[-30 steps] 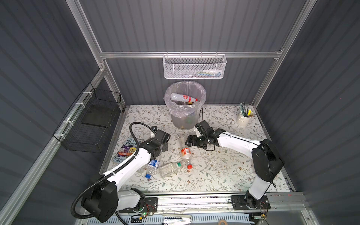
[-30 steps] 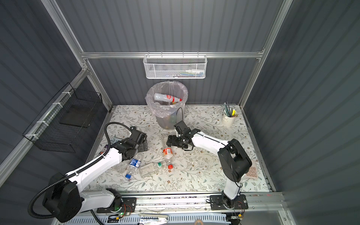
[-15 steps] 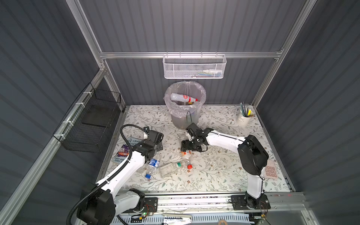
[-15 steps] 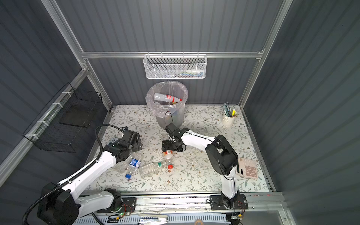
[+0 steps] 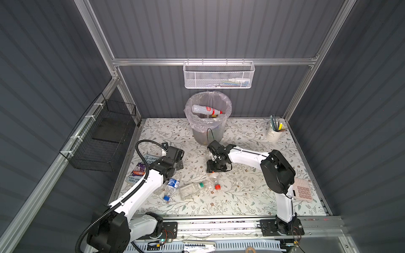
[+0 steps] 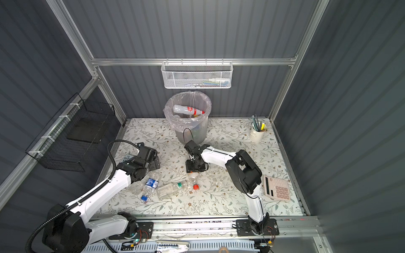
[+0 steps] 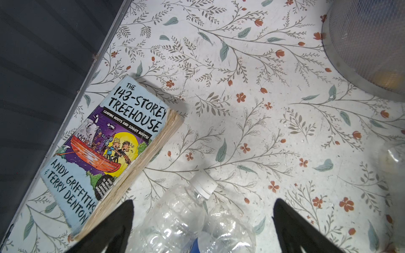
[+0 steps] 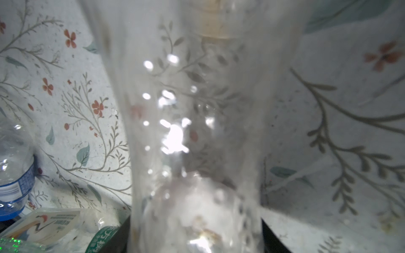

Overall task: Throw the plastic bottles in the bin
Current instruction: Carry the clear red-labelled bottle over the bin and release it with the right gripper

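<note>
The bin stands at the back middle with a white, red-labelled bottle lying on top inside. In both top views my right gripper points down at the table, shut on a clear bottle with a red cap. That bottle fills the right wrist view between the jaws. A blue-labelled bottle and a square green-capped bottle lie to its left. My left gripper hangs open above two clear bottles, one white-capped.
A paperback book lies by the left wall beside my left gripper. A white cup of pens stands back right and a calculator lies right. A white mesh basket hangs on the back wall, a black wire basket on the left wall.
My right gripper swung left and down from beside the bin onto the red-capped bottle, and its jaws closed in on it. My left gripper shifted slightly left and stayed open.
</note>
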